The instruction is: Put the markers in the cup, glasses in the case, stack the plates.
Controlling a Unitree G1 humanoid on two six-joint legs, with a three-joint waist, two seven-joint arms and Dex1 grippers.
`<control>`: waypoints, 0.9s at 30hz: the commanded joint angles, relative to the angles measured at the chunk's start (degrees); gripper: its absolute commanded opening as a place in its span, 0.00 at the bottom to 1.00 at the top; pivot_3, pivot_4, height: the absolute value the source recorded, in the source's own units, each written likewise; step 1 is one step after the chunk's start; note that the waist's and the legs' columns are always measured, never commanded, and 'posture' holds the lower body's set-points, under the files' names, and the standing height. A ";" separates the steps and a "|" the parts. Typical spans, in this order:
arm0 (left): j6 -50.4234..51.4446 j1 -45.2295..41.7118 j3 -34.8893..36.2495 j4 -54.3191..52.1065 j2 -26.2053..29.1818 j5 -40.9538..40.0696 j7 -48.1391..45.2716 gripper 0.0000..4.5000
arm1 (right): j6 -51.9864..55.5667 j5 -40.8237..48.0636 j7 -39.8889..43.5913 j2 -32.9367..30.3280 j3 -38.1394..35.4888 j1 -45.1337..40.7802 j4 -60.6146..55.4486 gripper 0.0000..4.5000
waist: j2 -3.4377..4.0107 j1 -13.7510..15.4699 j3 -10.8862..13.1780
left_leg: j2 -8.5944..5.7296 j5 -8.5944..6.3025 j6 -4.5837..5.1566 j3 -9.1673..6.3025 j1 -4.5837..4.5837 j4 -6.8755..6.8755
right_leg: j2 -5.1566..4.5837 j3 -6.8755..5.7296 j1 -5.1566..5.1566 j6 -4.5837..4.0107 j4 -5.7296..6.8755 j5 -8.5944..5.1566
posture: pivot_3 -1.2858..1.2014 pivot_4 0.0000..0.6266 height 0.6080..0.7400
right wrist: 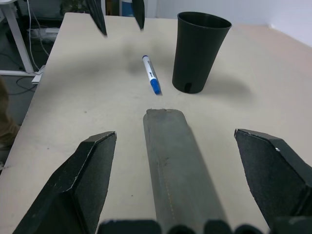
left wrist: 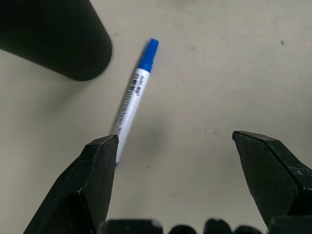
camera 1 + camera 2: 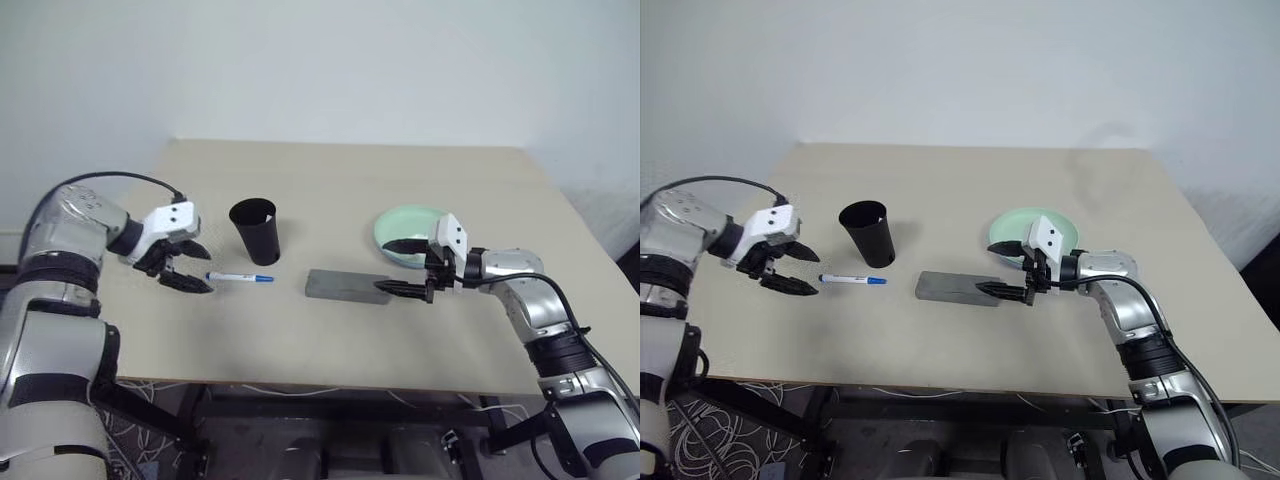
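The beige table (image 3: 330, 190) carries all items. The mint green plate (image 3: 400, 226) lies toward the robot's right side of the table, partly covered by the right gripper; whether a second plate lies beneath it cannot be determined. The black cup (image 3: 256, 231) stands upright, rim up, left of centre. The grey case (image 3: 345, 285) lies flat and closed between the cup and the plate, nearer the front edge. One marker (image 3: 240, 277) lies on the table just in front of the cup, its blue cap pointing toward the case. The left gripper (image 3: 183, 266) hangs just above the table at the uncapped end of the marker, pointing down toward it, fingers partly open and empty; in the left wrist view one fingertip (image 2: 100, 161) overlaps the marker barrel. The right gripper (image 3: 405, 267) sits at the right end of the case, pointing along its length, fingers spread wide, side by side, holding nothing.
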 commanded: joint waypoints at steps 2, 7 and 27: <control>-2.91 -3.11 -0.87 3.99 -2.07 4.03 6.25 0.88 | -1.01 -0.07 -0.29 -0.05 -1.18 -1.81 -0.61 0.94 | 0.00 -0.02 0.00 | 0.00 0.00 0.00 0.01 -0.02 0.00 | 0.00 0.00 -0.04 0.00 0.00 0.00 | 0.52 0.00 0.97; -3.71 -4.49 -0.46 7.12 -4.98 5.95 11.11 0.88 | -0.74 -0.09 -0.53 -0.31 -1.35 -1.42 -1.26 0.94 | 0.00 -0.10 0.00 | 0.00 0.00 0.01 0.02 -0.01 -0.01 | 0.00 0.01 -0.03 0.01 0.00 0.00 | 0.52 0.00 0.97; 1.80 -4.44 0.24 10.95 -10.74 8.99 13.44 0.88 | 0.84 0.27 -2.69 -1.64 -2.22 1.86 -5.74 0.94 | -0.02 -0.08 0.00 | -0.01 0.00 0.01 0.02 -0.02 0.01 | 0.00 0.01 -0.01 0.01 0.00 0.00 | 0.52 0.00 0.97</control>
